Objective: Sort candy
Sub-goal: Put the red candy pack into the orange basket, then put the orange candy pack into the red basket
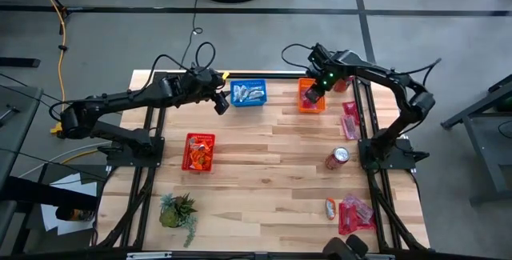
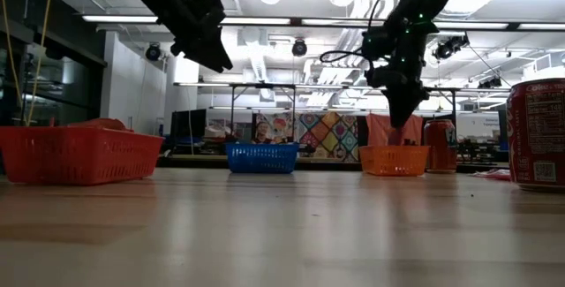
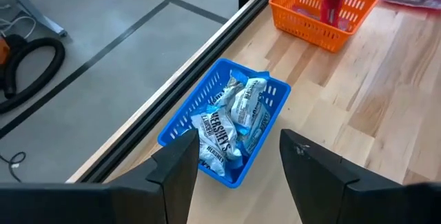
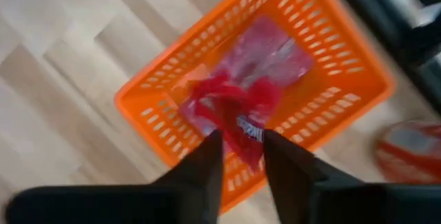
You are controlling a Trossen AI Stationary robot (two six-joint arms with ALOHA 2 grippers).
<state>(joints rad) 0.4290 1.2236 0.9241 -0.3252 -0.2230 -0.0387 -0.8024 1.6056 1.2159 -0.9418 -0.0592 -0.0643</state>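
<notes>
Right gripper [image 4: 241, 156] pinches a red candy packet [image 4: 238, 117] above the orange basket [image 4: 344, 79], left gripper [image 3: 234, 162] hangs half open, holding nothing, just left of blue basket [image 3: 180, 117] of blue-white candy [image 3: 231, 117].

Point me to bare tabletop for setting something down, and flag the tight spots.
Widest bare patch: mid-table between red basket and soda can. Also free: the near edge between plant and fallen can. Crowded: far edge around blue basket and orange basket, both claws overhead; right edge holds pink candy.
</notes>
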